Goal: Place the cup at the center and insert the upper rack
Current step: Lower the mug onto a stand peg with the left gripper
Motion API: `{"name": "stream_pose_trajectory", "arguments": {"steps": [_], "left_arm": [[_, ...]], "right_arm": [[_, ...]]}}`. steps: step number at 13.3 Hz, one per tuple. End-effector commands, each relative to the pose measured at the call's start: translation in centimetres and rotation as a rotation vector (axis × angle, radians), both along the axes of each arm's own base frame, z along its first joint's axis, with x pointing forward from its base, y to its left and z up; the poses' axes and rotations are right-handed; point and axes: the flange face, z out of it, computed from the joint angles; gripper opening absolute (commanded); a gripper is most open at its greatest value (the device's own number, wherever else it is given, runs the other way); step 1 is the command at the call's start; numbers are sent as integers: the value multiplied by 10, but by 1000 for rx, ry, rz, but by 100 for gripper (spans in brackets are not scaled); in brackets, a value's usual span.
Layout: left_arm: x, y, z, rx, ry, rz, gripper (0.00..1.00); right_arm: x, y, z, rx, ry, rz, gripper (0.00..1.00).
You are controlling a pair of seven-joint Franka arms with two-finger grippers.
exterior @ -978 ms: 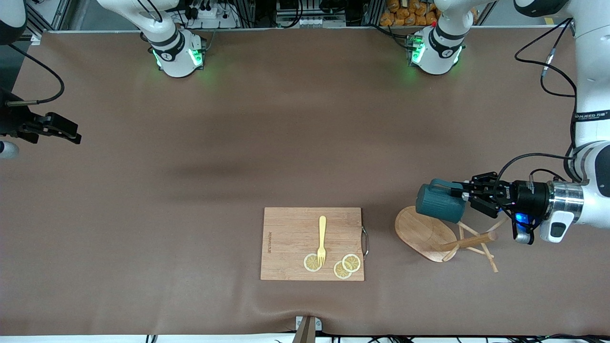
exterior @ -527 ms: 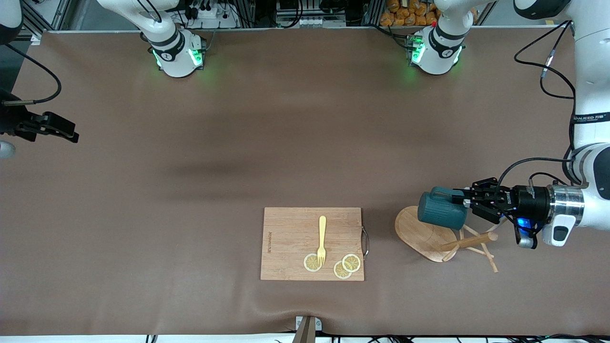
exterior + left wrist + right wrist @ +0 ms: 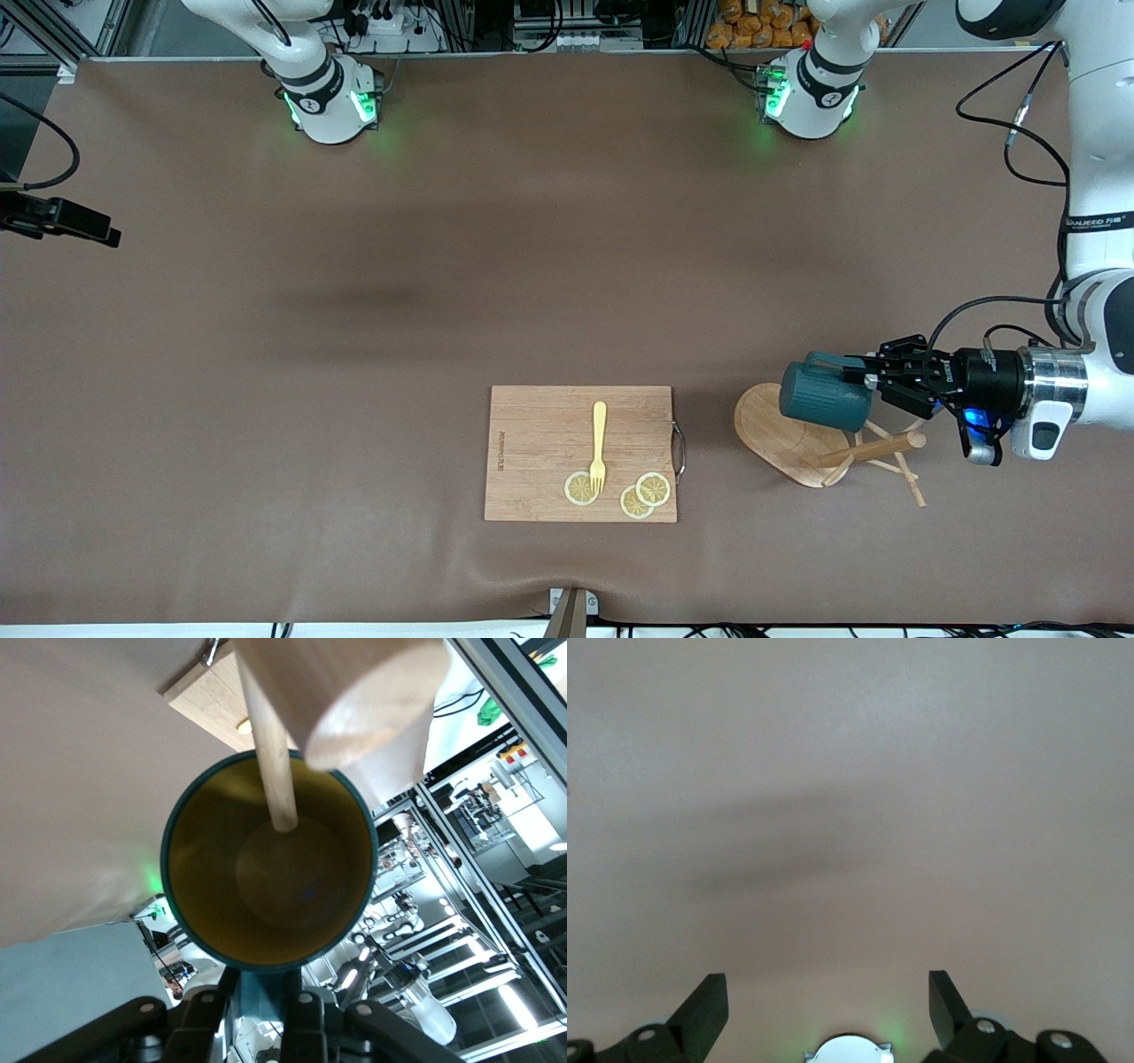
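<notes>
The cup (image 3: 824,396), dark teal with ribbed sides, hangs in the air on its side, gripped at its handle by the left gripper (image 3: 873,377), whose fingers are clenched on that handle. It is over the oval base of the upper rack (image 3: 788,434), at the edge of the base farther from the front camera. The left wrist view looks straight into the cup's (image 3: 270,877) yellowish inside; a round wooden rod of the upper rack (image 3: 266,735) crosses its mouth there, and whether the rod touches the cup cannot be told.

The upper rack lies tipped over on the table (image 3: 354,354): its flat oval base stands tilted on edge, its post runs from the base toward the left arm's end of the table, and its thin pegs splay out near the end of the post, nearer to the front camera than the left gripper's wrist.

Beside the upper rack, toward the right arm's end of the table and just apart from the base, lies a cutting board (image 3: 540,425) with a metal handle on the edge facing the rack. On the board rest a yellow fork (image 3: 599,443) and three lemon slices (image 3: 653,488), the fork's tines touching one slice.

Well apart from the upper rack, at the right arm's end of the table, the right gripper (image 3: 66,221) waits above the table's edge, fingers (image 3: 704,1010) spread wide and holding nothing; its wrist view shows only bare table
</notes>
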Motion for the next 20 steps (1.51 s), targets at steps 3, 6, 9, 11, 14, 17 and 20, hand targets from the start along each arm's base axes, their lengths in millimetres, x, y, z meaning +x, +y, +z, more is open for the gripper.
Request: {"name": "stream_pose_trajectory", "arguments": {"steps": [3, 6, 9, 11, 14, 17, 20], "left_arm": [[5, 7, -11, -65, -42, 6, 0], [5, 16, -17, -93, -68, 5, 0], [5, 18, -18, -96, -74, 7, 0], [4, 22, -18, -97, -74, 11, 0], [4, 28, -32, -120, -108, 8, 0], [5, 28, -36, -153, -121, 13, 0], [4, 40, -38, -181, -132, 26, 0]], "right_arm": [[2, -7, 0, 104, -30, -69, 100], [7, -6, 4, 80, -69, -60, 100], [11, 3, 8, -22, -88, -8, 100], [11, 2, 8, -16, -87, -11, 100], [11, 2, 8, -16, -87, -11, 100], [11, 2, 8, -16, -87, -11, 100], [10, 1, 7, -15, -82, -11, 100]]}}
